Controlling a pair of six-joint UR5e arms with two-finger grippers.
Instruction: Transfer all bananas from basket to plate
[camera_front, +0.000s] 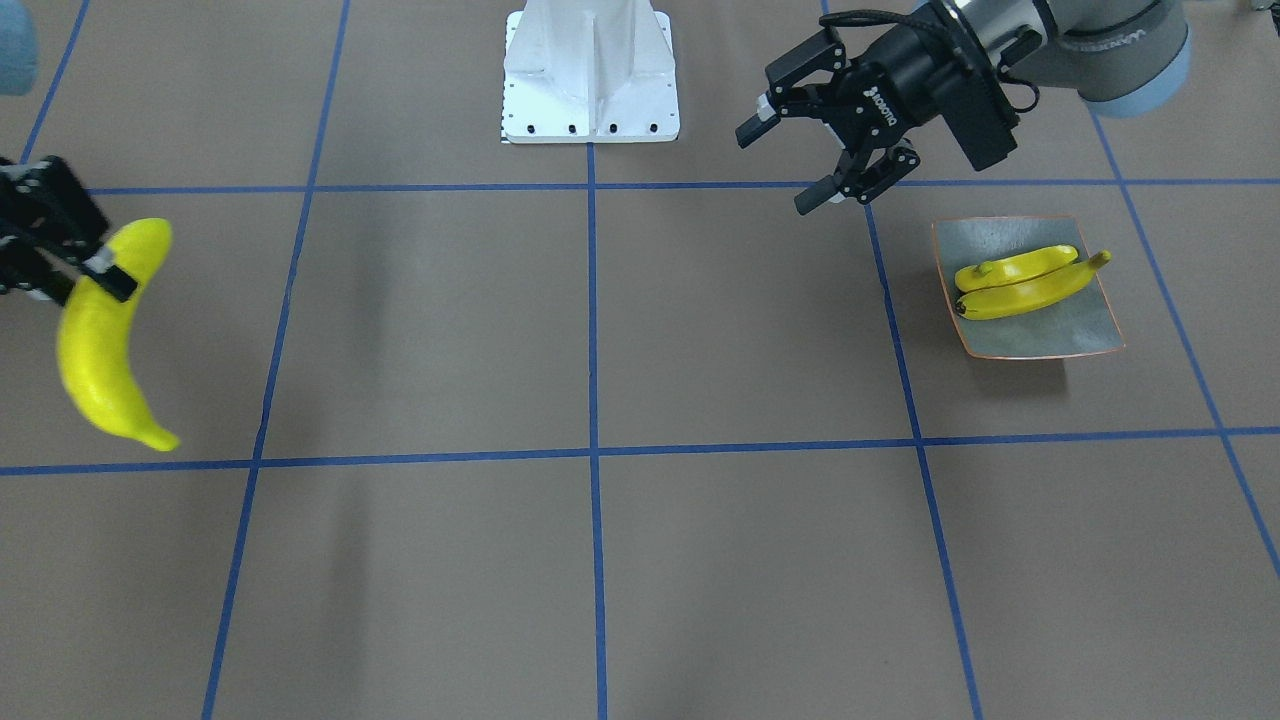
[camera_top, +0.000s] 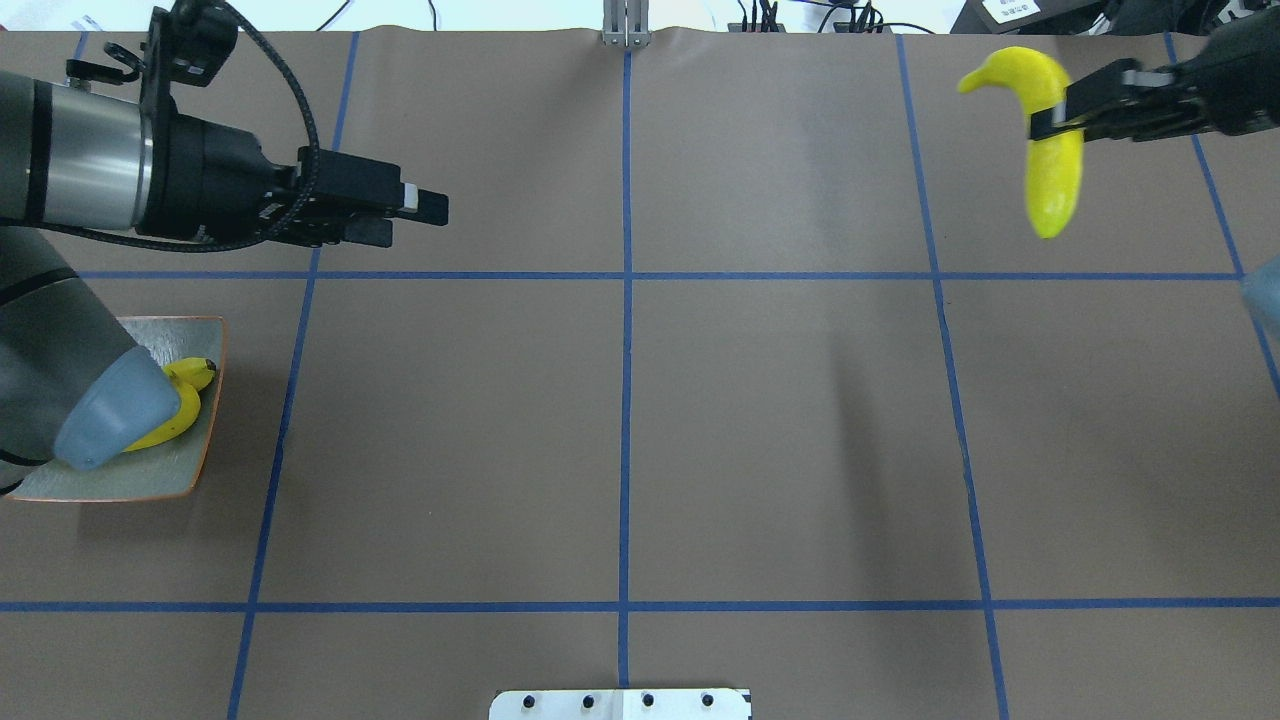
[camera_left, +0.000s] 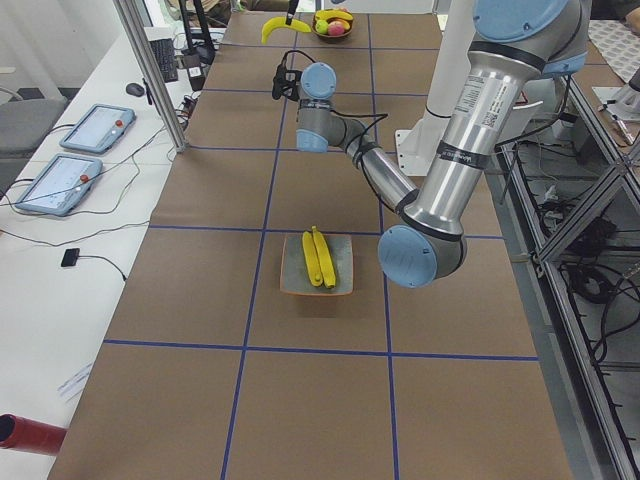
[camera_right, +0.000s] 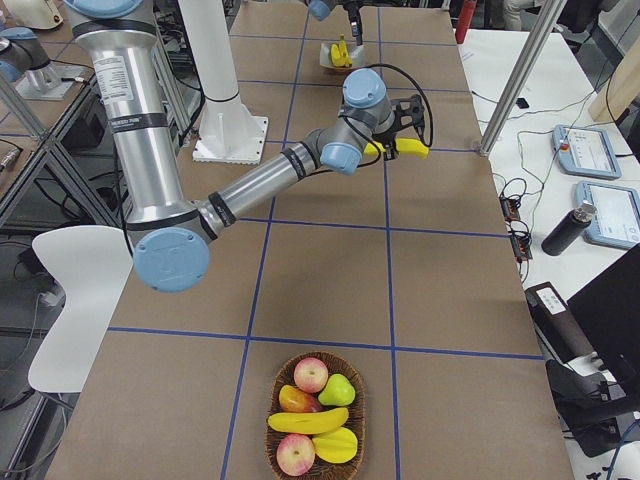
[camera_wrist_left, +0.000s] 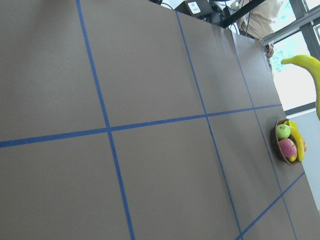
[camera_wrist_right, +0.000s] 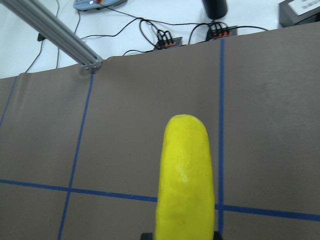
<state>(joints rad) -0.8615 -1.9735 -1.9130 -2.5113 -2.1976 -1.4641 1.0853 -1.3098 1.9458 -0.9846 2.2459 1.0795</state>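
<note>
The right gripper (camera_front: 98, 278), cut off at the front view's edge, clamps a banana (camera_front: 100, 350) aloft over open table (camera_front: 600, 330). The left gripper (camera_front: 782, 165) hangs with jaws spread and empty near the plate (camera_front: 1040, 338), where two bananas (camera_front: 1020, 285) lie side by side, half hidden from overhead by the left arm's wrist. Another banana (camera_right: 308, 421) lies among other fruit in the basket (camera_right: 272, 440), near the table's edge on the robot's right.

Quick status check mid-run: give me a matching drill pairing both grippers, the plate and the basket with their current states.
1 left gripper
2 right gripper
3 plate
4 basket

A carries two bananas
B open, empty
C has mixed fruit
D shut on a banana

Pairs: 1-B, 2-D, 3-A, 4-C
</note>
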